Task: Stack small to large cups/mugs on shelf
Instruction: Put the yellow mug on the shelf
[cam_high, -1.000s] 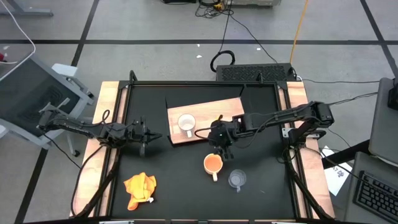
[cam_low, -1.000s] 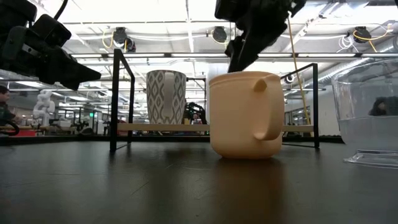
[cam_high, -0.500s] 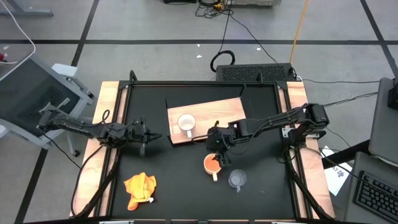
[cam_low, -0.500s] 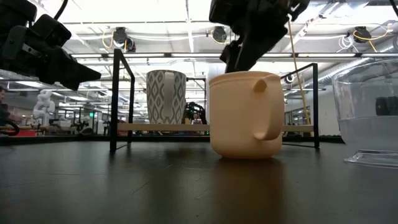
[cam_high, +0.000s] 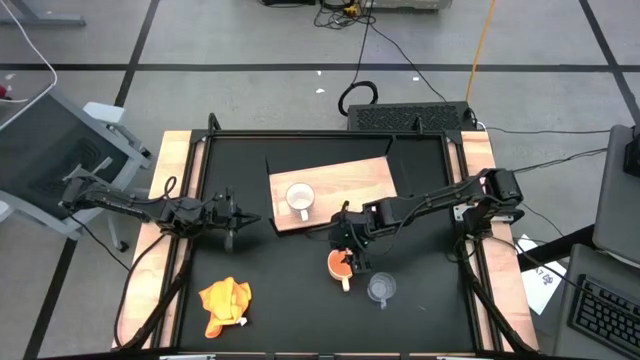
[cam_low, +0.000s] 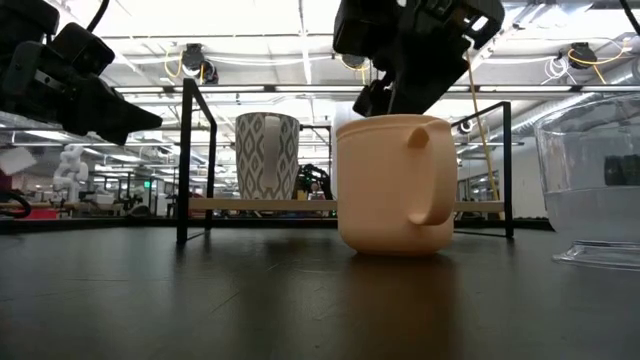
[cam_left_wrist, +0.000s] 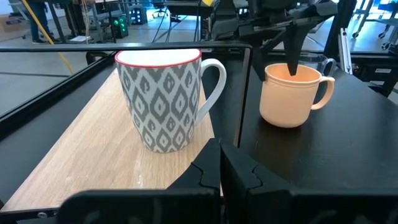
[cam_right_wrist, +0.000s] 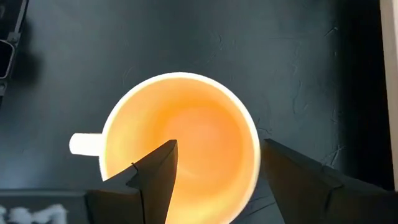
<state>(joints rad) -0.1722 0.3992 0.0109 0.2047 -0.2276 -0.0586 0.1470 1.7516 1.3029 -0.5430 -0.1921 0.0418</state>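
The yellow-orange cup (cam_high: 341, 266) stands upright on the black tabletop, just near of the wooden shelf board (cam_high: 350, 180). My right gripper (cam_right_wrist: 219, 144) is open and points down over it. One finger is inside the cup (cam_right_wrist: 199, 137) and the other stands outside its rim, on the side away from the handle (cam_right_wrist: 84, 144). The white patterned cup (cam_high: 299, 197) stands on the board. The clear glass cup (cam_high: 380, 288) stands on the tabletop to the right of the orange one. My left gripper (cam_high: 233, 216) waits shut, left of the board.
An orange-yellow cloth (cam_high: 225, 303) lies crumpled near the table's near left corner. A black metal frame (cam_low: 185, 160) borders the tabletop. Bare board (cam_left_wrist: 81, 149) lies beside the white cup (cam_left_wrist: 161, 99).
My right gripper has moved from the board's near edge toward the table's near edge and down over the orange cup. One finger now reaches into the cup. The cups have not moved.
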